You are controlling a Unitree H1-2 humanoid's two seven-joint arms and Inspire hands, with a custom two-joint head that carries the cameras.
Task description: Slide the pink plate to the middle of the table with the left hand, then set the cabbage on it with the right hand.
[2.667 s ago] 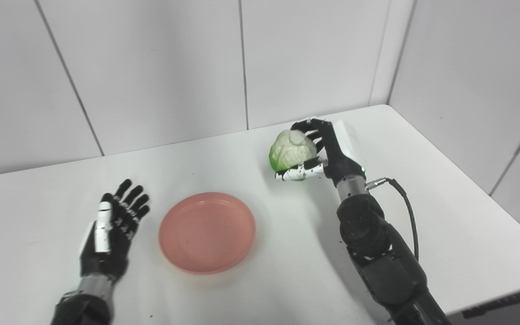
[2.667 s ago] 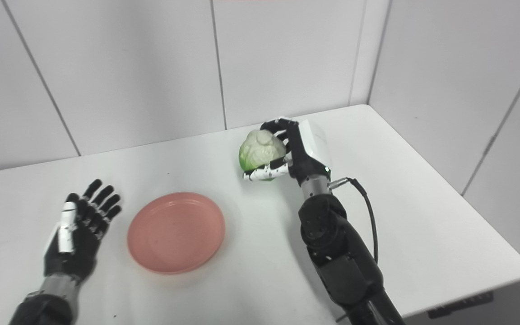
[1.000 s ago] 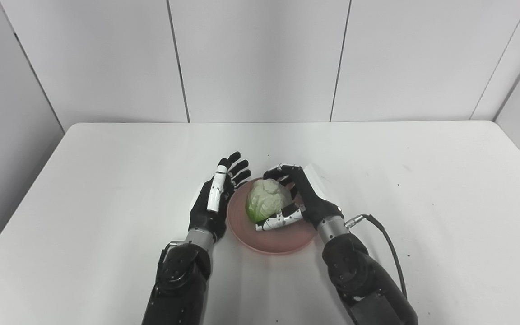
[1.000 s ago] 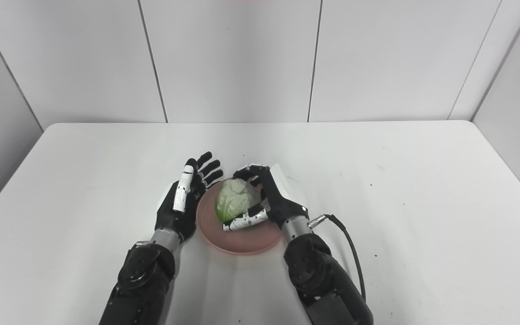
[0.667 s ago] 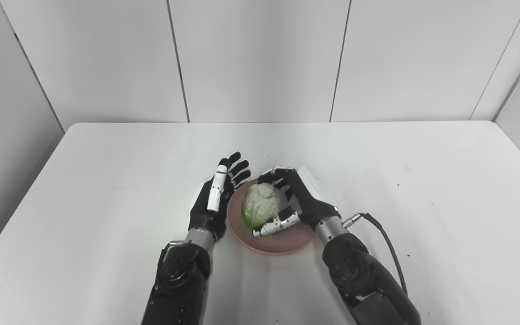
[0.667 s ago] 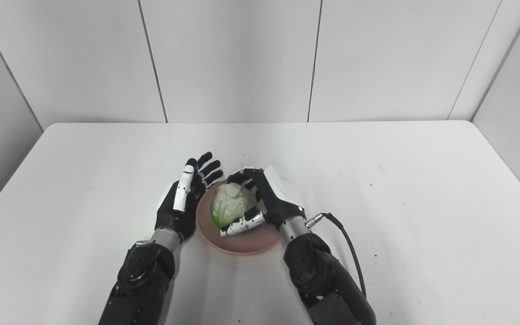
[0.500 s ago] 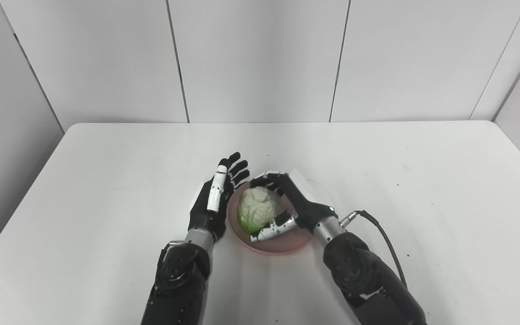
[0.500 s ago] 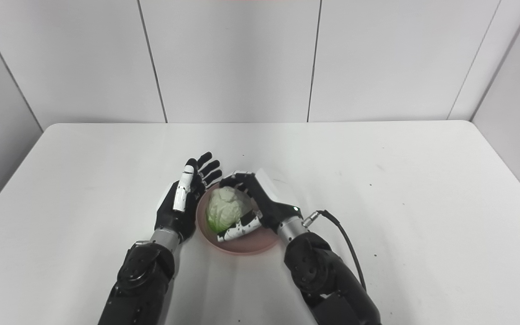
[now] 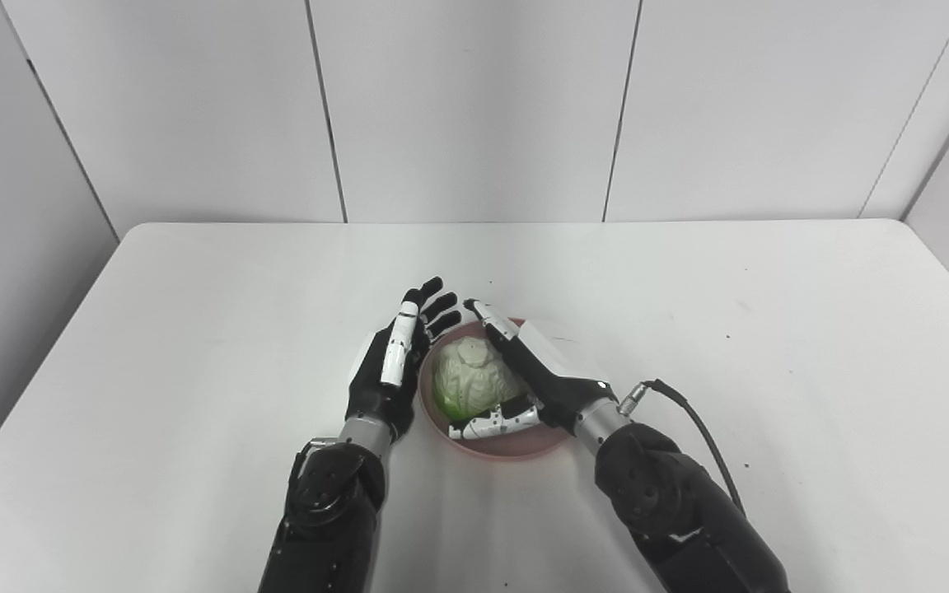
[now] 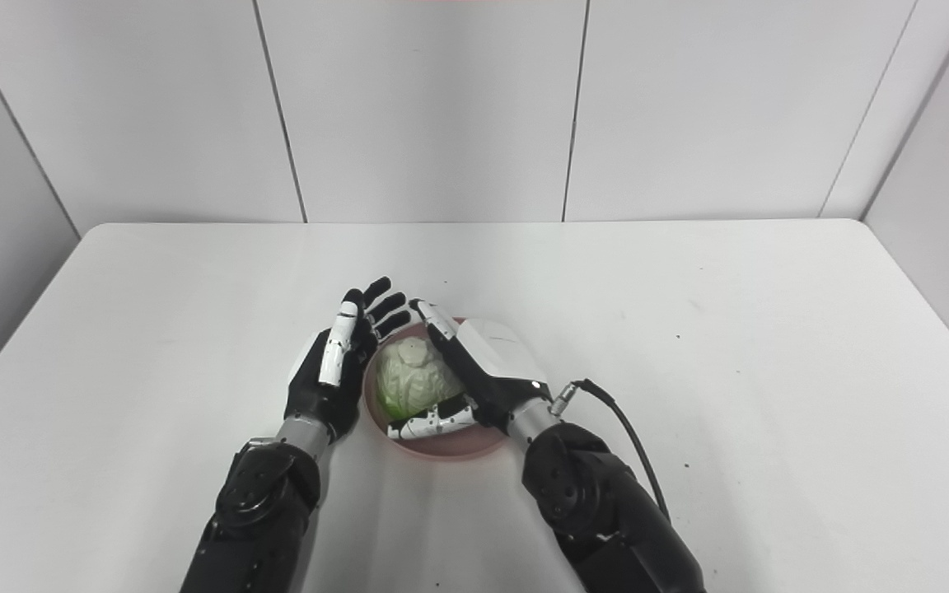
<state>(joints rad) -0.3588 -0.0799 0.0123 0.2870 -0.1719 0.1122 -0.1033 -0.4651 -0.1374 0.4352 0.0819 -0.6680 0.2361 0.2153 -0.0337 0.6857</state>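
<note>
Resting now on the plate point(image 9: 524, 443) mid-bench point(image 9: 194, 329), cabbage point(image 9: 471, 383) released: right hand point(image 9: 542, 375) fingers, curled round it half a second ago, now splayed straight alongside. Left hand point(image 9: 388, 371) unchanged, open and empty, just beside the plate's left rim.

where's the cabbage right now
In the left eye view the cabbage sits on the pink plate near the table's middle, between the open left robot hand and the right robot hand beside it.

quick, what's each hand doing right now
Left hand: open, holding nothing, beside the pink plate.
Right hand: fingers opened out beside the cabbage, no longer gripping.
</note>
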